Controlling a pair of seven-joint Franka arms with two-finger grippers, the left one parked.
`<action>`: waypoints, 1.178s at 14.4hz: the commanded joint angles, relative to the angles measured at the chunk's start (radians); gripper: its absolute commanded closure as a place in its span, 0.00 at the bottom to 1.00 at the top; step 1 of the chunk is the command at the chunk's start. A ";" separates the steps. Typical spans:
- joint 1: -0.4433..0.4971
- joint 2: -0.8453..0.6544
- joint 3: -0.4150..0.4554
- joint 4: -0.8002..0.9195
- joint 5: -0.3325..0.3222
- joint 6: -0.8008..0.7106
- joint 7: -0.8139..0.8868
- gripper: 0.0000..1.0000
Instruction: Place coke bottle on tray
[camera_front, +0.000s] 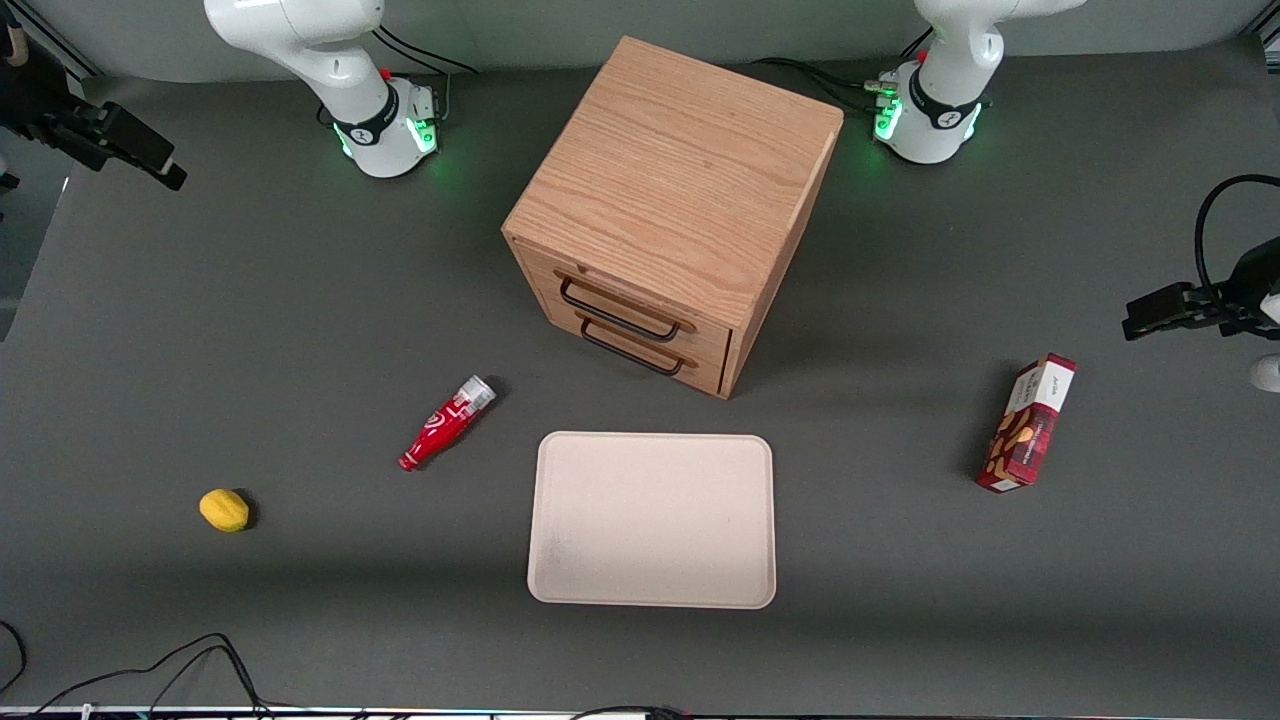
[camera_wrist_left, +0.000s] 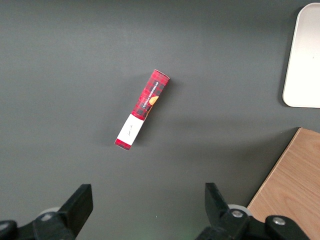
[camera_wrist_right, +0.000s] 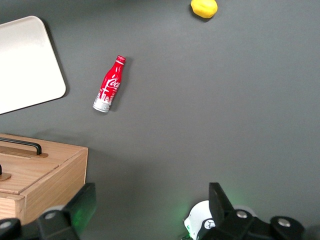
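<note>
The working arm (camera_front: 330, 70) has glossy white rounded shells, a black joint ring, a green-lit base and black cables beside the wooden drawer cabinet (camera_front: 670, 210); its black two-finger gripper (camera_wrist_right: 150, 212) carries silver screws.

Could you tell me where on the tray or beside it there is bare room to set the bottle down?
The whole tray is bare. Table is free between it and the bottle, and toward the lemon. It is tighter by the drawers. The tool is open, high above.

The coke bottle (camera_wrist_right: 110, 84) looks glossy; the tray (camera_front: 652, 520) is matt; the drawer cabinet (camera_front: 672, 205) shows wood grain; the gripper (camera_wrist_right: 150, 210) looks like matt black plastic.
</note>
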 joint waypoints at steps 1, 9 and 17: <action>0.006 0.001 -0.004 0.012 0.030 0.004 -0.011 0.00; 0.013 0.015 0.004 0.017 0.029 0.001 -0.133 0.00; 0.012 0.384 0.174 0.055 0.042 0.262 0.414 0.00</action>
